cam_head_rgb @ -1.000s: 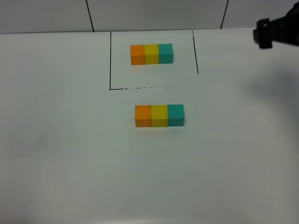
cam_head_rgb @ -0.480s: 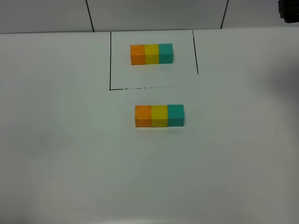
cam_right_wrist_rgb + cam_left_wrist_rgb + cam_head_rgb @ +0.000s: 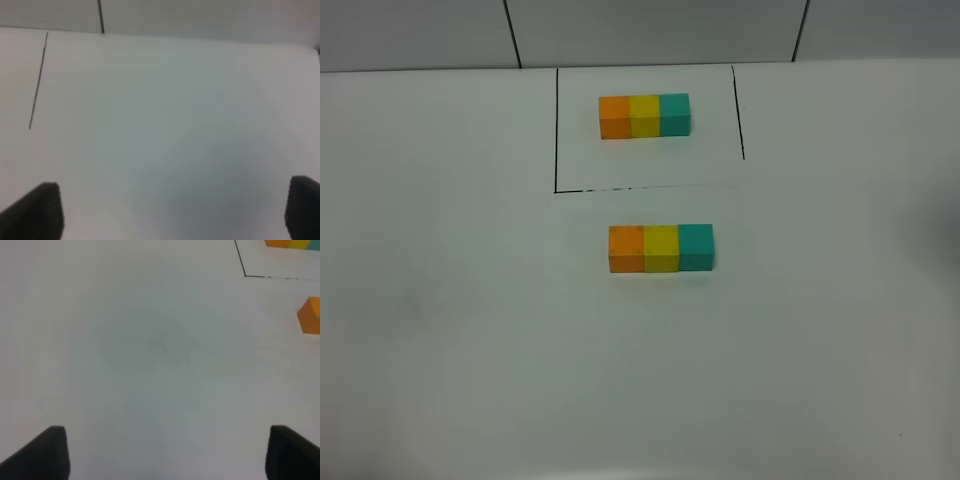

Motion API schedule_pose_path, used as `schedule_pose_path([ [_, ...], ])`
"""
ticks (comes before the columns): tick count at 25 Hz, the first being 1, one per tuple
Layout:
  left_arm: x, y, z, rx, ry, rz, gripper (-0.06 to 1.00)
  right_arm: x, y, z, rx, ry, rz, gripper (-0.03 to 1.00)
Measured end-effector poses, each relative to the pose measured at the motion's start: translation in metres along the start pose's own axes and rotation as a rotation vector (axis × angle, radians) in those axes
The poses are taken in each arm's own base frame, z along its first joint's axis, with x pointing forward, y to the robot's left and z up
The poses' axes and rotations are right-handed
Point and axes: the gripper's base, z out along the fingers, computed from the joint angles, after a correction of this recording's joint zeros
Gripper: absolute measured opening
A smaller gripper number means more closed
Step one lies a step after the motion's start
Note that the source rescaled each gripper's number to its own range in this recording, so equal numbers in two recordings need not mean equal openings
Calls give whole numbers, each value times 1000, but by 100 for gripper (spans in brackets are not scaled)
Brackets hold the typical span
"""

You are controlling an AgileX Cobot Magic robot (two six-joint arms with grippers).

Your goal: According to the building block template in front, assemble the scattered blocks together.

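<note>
We see the building block template (image 3: 644, 116) near the counter's (image 3: 440, 330) far edge, and the scattered blocks (image 3: 661, 248) joined just before it.

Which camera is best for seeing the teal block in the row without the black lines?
The exterior high view: the teal block shows whole, ending the row beside the yellow block. The left wrist view catches only that row's orange block. The right wrist view shows no blocks.

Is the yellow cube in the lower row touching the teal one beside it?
Touching. The exterior high view shows the yellow cube and teal cube side by side with no gap.
</note>
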Motion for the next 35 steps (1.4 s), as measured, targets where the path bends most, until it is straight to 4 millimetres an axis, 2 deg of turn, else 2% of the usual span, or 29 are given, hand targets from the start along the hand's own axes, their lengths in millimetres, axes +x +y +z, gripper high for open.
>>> schedule_pose_path([
  [4, 0, 0, 0, 0, 0, 0, 100, 24, -1, -22, 0, -12, 24, 81],
  [9, 0, 0, 0, 0, 0, 0, 100, 66, -2, -43, 0, -8, 35, 81],
  [22, 0, 0, 0, 0, 0, 0, 100, 163, -6, -116, 12, -87, 85, 81],
  [26, 0, 0, 0, 0, 0, 0, 100, 185, -6, -130, 3, -112, 103, 81],
  [35, 0, 0, 0, 0, 0, 0, 100, 219, -1, -137, -42, -97, 93, 81],
])
